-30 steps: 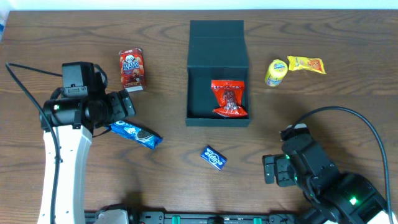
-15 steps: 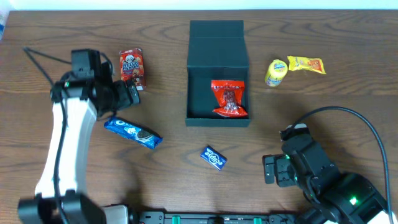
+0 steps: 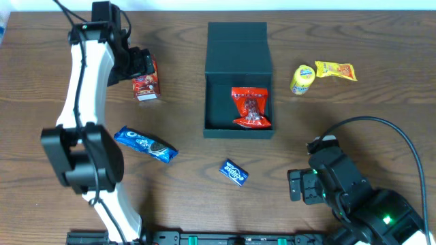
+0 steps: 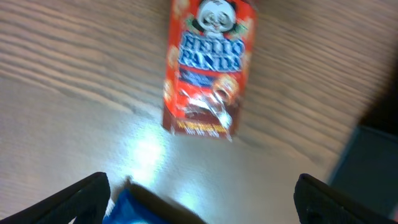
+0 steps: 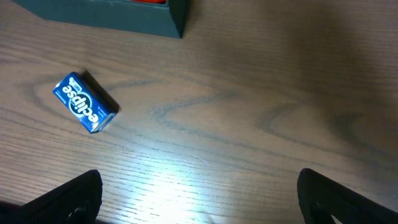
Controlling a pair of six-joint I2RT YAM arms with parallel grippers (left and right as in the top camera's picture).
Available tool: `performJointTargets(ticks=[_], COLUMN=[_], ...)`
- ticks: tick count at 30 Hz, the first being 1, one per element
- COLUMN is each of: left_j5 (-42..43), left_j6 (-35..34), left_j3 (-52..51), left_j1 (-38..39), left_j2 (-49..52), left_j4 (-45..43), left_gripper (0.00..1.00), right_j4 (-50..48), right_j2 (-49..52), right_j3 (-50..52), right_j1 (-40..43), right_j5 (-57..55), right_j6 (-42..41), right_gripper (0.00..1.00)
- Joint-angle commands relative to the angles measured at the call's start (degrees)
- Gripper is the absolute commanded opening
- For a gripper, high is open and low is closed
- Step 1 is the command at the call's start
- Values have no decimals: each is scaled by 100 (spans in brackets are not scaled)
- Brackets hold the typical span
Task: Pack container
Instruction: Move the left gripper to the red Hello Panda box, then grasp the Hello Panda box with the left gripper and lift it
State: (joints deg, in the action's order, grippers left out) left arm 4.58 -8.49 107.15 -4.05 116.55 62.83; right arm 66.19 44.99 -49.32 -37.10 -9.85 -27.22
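The container [image 3: 238, 41], a dark teal-black box, lies open at the back centre with its lid flap folded away. A red snack packet [image 3: 251, 107] rests inside it. My left gripper [image 3: 141, 62] hovers open over the top end of the red Hello Panda packet [image 3: 146, 83]. In the left wrist view that packet [image 4: 208, 68] lies ahead of the wide-apart fingers [image 4: 87, 198], blurred, with nothing between them. My right gripper [image 3: 296, 185] stands open near the front right, above bare wood [image 5: 199, 205]. The container's corner [image 5: 124, 15] shows in the right wrist view.
A blue Oreo packet [image 3: 145, 144] lies front left, and its blue edge [image 4: 134, 208] shows low in the left wrist view. A small blue Eclipse box [image 3: 234, 172] [image 5: 85, 101] sits in front of the container. A yellow tub [image 3: 302, 79] and yellow wrapper [image 3: 335, 70] lie back right.
My left arm has swung from beside the Oreo packet toward the back of the table and now reaches over the Hello Panda packet. The right arm has not moved.
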Motion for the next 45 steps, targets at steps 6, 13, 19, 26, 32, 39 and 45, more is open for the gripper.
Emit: performJointTargets(ticks=[6, 13, 19, 26, 32, 39, 45], left_j5=[-417, -457, -514, -671, -667, -664, -645], left_j6=[385, 697, 730, 728, 815, 835, 837], left_j3=[341, 343, 343, 343, 341, 341, 341], left_j1=[57, 208, 258, 258, 258, 258, 256], left_j2=[852, 1172, 1377, 1497, 1637, 1709, 1720], left_j4=[-173, -468, -691, -883, -1049, -1152, -1213], left_gripper=[95, 95, 95, 95, 95, 95, 95], right_j4=[4, 4, 4, 4, 4, 4, 4], right_j2=[-9, -9, -9, -9, -9, -9, -9], right_j3=[2, 2, 2, 2, 2, 2, 2], right_j1=[-37, -37, -37, -37, -37, -37, -37], right_j5=[-20, -20, -20, -20, -20, -20, -20], right_j6=[-105, -105, -105, -105, -105, -105, -105], right_gripper=[99, 99, 99, 99, 99, 99, 99])
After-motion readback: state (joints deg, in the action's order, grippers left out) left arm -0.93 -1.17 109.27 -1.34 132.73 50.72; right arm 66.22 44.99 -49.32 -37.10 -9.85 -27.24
